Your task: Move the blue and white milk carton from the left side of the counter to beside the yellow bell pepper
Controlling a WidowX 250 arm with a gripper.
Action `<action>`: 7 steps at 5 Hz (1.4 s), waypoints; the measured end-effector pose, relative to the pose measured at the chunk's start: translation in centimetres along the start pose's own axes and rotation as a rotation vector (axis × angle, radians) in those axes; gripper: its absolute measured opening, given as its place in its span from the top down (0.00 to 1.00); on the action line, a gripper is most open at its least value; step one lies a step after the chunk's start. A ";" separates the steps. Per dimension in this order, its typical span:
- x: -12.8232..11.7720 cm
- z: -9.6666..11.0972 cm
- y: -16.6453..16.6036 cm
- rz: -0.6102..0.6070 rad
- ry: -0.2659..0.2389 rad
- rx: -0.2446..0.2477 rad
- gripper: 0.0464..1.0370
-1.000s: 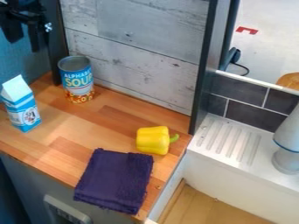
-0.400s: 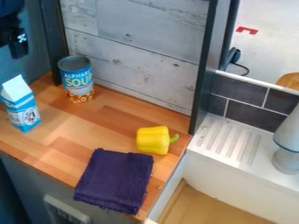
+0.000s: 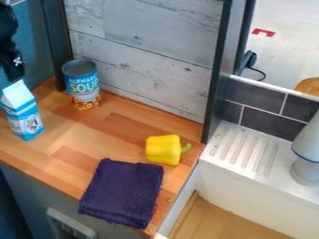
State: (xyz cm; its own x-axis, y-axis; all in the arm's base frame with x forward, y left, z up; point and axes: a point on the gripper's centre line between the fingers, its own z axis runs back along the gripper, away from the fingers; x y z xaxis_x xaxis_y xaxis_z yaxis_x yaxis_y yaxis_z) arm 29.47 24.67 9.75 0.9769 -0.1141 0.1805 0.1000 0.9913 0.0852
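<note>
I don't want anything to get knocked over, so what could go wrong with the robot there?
The gripper looks very close to the top of the tall blue-and-white carton, so a bump might tip it over. The yellow pepper is rounded and sits near the right edge of the wooden counter, so a nudge could roll it off. The dark cloth lies right at the front edge and might slide down if it's pulled.

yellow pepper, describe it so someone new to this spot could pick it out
On the wooden counter, look toward the end beside the white sink. Just past the folded dark purple cloth lies the yellow pepper on its side. Its green stem sets it apart from the carton, can and cloth.
</note>
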 end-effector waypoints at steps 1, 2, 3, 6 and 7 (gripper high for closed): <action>-0.3 -0.5 -0.8 0.001 0.003 -0.037 0.03; -0.5 -0.9 -1.0 -0.016 0.010 -0.045 0.03; -0.8 -2.2 -1.6 -0.024 0.033 -0.063 0.03; -0.5 -4.9 -3.3 -0.026 0.053 -0.067 0.21; -0.5 -4.8 -3.2 -0.011 0.047 -0.052 0.21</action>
State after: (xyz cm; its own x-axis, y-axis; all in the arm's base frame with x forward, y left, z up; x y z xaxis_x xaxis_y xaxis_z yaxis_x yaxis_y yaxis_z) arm 29.54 21.86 4.64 0.9834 -0.1230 0.1337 0.1192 0.9922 0.0355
